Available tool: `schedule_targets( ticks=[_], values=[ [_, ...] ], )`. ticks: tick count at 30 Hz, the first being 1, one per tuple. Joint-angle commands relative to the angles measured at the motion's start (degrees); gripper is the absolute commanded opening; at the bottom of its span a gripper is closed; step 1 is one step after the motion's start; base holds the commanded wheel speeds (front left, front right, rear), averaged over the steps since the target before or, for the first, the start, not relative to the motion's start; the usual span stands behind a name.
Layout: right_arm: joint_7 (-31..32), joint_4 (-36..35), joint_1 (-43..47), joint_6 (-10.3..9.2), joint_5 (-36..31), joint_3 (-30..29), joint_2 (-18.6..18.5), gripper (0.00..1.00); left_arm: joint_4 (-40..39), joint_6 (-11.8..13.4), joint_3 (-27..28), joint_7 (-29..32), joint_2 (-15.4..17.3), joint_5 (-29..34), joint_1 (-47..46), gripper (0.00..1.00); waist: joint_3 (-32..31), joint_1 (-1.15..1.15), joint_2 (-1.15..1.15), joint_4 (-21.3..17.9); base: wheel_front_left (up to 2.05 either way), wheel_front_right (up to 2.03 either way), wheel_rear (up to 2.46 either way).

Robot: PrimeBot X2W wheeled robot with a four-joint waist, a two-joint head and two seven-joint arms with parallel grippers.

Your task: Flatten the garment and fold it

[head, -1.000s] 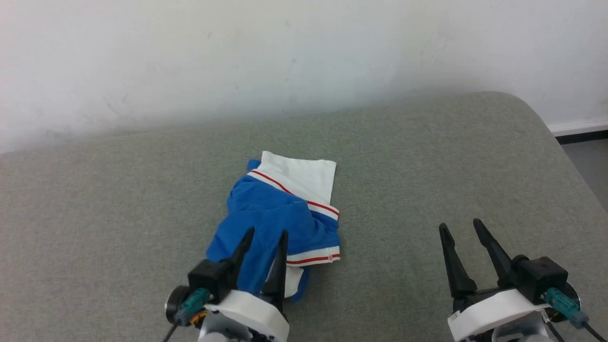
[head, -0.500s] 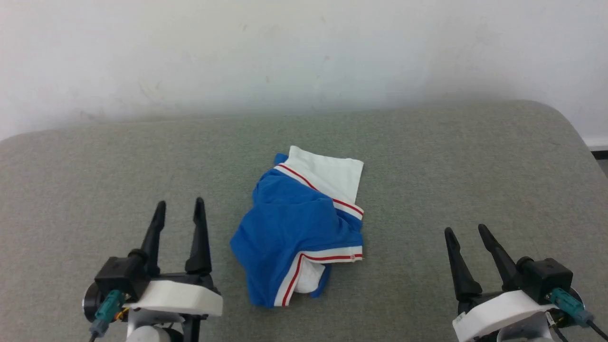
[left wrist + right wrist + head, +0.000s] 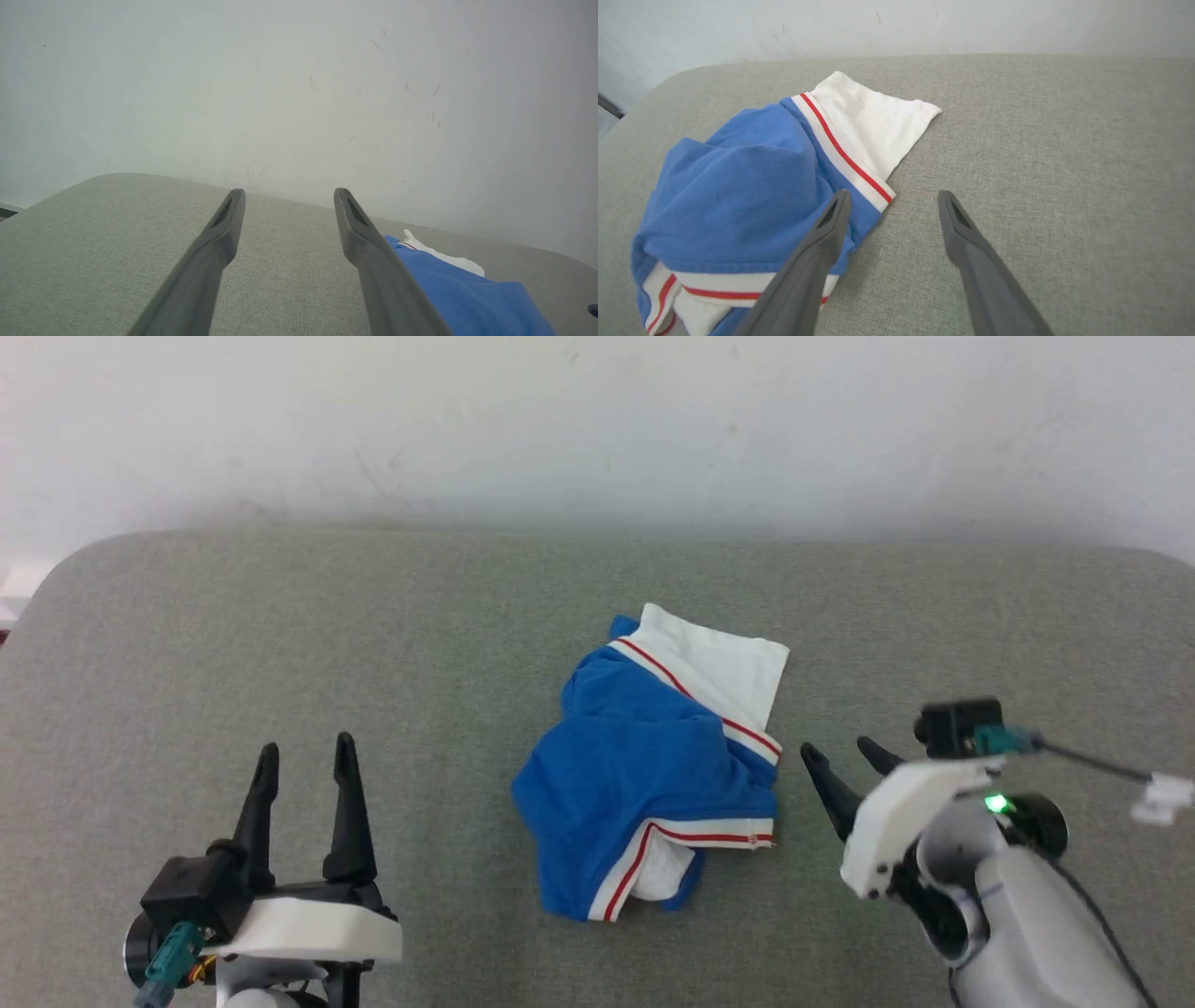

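I see the garment (image 3: 644, 775) lying crumpled in the middle of the grey padded surface (image 3: 373, 616). My left gripper (image 3: 306, 753) is well off to its left, fingers spread wide and empty. My right gripper (image 3: 837, 747) hovers just beside its right edge, fingers equally wide, holding nothing.

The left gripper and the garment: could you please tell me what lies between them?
In the head view, the stretch between the open left gripper and the garment is bare grey upholstery; nothing lies on it.
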Motion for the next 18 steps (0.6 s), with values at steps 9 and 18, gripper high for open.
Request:
schedule_targets(
  ticks=[9,18],
  values=[
    [16.25,16.72,-17.44,-0.04,6.75,8.39,-3.61,1.0,-0.33,-2.07,-1.02,-0.26,-1.41,0.46,-2.26,1.0,4.61,-0.01,-0.01,4.43,0.0,0.0,0.0],
    [20.69,28.06,-21.61,-0.04,12.28,16.21,-2.47,0.56,-0.08,-1.76,-3.8,-0.26,-1.57,-1.02,-3.72,1.0,6.47,-0.01,-0.01,5.74,0.0,0.0,0.0]
  ],
)
